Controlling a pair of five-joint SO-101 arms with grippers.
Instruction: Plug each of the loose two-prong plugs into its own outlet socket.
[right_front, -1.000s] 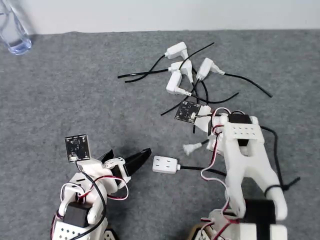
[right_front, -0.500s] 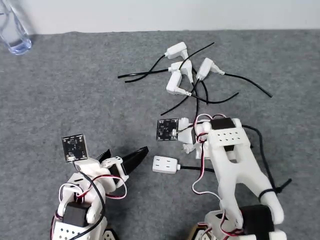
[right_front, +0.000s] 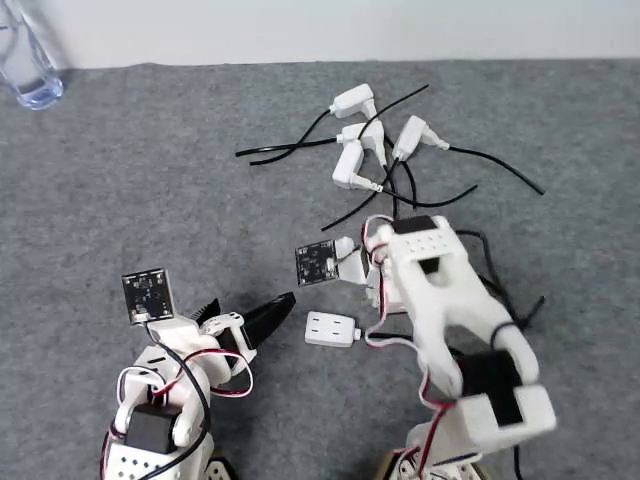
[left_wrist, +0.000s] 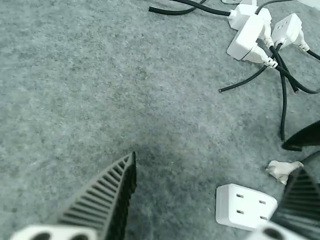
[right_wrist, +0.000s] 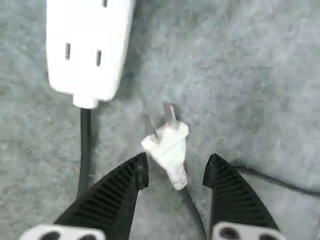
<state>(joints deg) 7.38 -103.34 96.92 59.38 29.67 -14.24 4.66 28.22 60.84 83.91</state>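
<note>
On grey carpet (right_front: 150, 180), the right claw (right_wrist: 178, 162) stands wide around a 2-prong plug (right_wrist: 167, 140), left claw (left_wrist: 216, 165) wide beside the socket (left_wrist: 245, 206).

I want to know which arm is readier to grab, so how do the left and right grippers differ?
The right gripper has a loose plug between its fingers, ungripped; the left gripper has the outlet block near one finger. The left gripper is spread wider than the right gripper. Both are open.
</note>
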